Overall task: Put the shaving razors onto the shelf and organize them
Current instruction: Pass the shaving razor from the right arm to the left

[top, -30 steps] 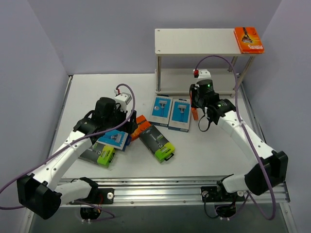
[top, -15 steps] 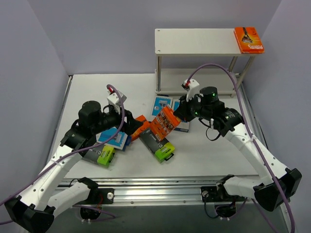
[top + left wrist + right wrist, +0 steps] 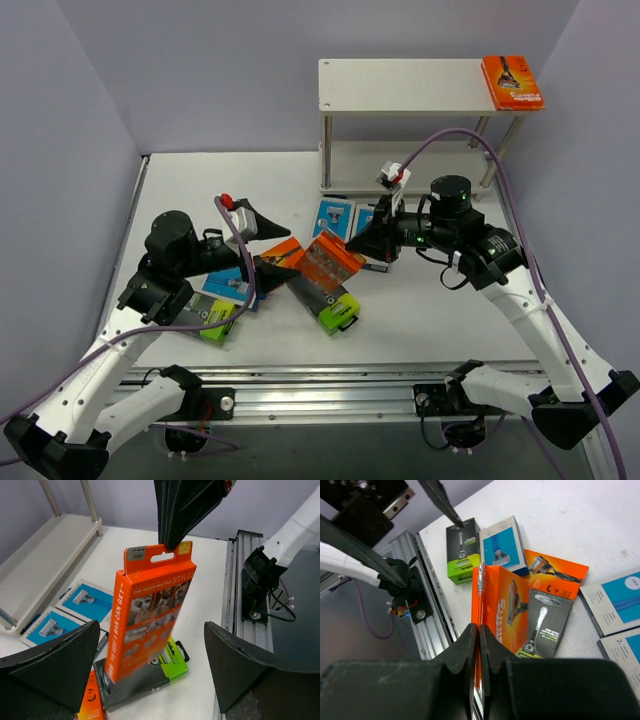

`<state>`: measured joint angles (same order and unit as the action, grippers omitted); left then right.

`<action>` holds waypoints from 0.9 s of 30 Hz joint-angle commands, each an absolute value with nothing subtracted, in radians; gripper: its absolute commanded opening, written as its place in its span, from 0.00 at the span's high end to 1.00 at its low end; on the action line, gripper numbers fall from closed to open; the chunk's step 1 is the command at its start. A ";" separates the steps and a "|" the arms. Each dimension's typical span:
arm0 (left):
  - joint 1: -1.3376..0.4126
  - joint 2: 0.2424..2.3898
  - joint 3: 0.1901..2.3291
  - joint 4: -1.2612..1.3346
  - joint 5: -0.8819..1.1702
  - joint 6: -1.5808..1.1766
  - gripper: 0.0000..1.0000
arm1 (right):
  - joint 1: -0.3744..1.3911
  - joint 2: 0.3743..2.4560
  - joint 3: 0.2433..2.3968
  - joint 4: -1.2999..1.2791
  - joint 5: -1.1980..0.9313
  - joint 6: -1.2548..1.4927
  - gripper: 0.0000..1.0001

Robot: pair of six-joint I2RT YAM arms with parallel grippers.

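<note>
Got the left jaws at 9 o'clock spread wide with nothing in them, facing an orange razor pack (image 3: 332, 258) dangling over the middle of the desk (image 3: 200, 190). Got the right jaws pinched shut on its hang tab from 3 o'clock. Spotted a second orange pack (image 3: 512, 82) on the top board of the shelf (image 3: 400, 85), 1 o'clock.

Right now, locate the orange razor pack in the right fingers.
The orange razor pack hangs centre-frame in the top view, pinched by the right fingers over a black-and-green pack, facing the open left fingers.
</note>
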<state>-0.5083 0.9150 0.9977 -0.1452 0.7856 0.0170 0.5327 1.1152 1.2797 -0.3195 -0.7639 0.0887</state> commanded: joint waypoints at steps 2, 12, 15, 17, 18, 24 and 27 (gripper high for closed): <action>-0.509 0.885 0.911 0.085 0.926 0.115 0.06 | 0.546 1.088 1.313 -0.270 -0.891 0.101 1.00; -0.512 1.029 0.917 0.202 1.039 0.103 0.06 | 0.558 1.085 1.327 -0.296 -0.959 0.071 1.00; -0.514 1.077 0.934 0.253 1.060 0.086 0.06 | 0.560 1.081 1.338 -0.319 -0.968 0.051 1.00; -0.517 1.112 0.945 0.296 1.089 0.058 0.06 | 0.560 1.075 1.336 -0.324 -0.974 0.046 1.00; -0.518 1.136 0.956 0.307 1.097 0.052 0.06 | 0.560 1.074 1.335 -0.325 -0.974 0.045 1.00; -0.538 1.195 0.969 0.376 1.129 0.000 0.03 | 0.563 1.074 1.335 -0.347 -0.974 0.029 1.00; -0.548 1.201 0.963 0.379 1.131 -0.031 0.18 | 0.563 1.068 1.333 -0.344 -0.965 0.028 1.00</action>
